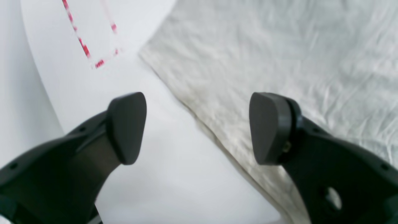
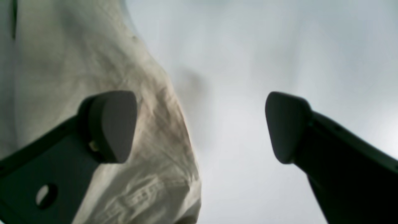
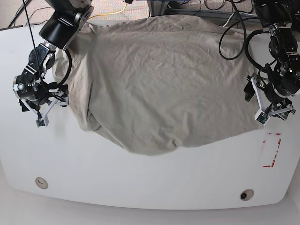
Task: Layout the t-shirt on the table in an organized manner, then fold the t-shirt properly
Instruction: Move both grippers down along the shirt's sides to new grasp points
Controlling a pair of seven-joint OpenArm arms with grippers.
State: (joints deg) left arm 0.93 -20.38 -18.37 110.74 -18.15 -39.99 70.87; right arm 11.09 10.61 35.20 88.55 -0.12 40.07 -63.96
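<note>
Khaki-grey cotton, wrinkled: the t-shirt (image 3: 154, 84) lies spread over the upper middle of the base view, its lower edge bulging toward frame centre, on the white table (image 3: 140, 178). You see the right gripper (image 3: 44, 110) at the left edge of that view, just beside the shirt's bunched left side; in its wrist view the fingers (image 2: 113, 124) stand wide apart, one over cloth, one over bare table, holding nothing. Your left gripper (image 3: 268, 110) sits at the right edge, by the shirt's right edge; its fingers (image 1: 127, 127) are likewise wide and empty. A red-outlined rectangle (image 3: 272, 150) marks the lower right.
</note>
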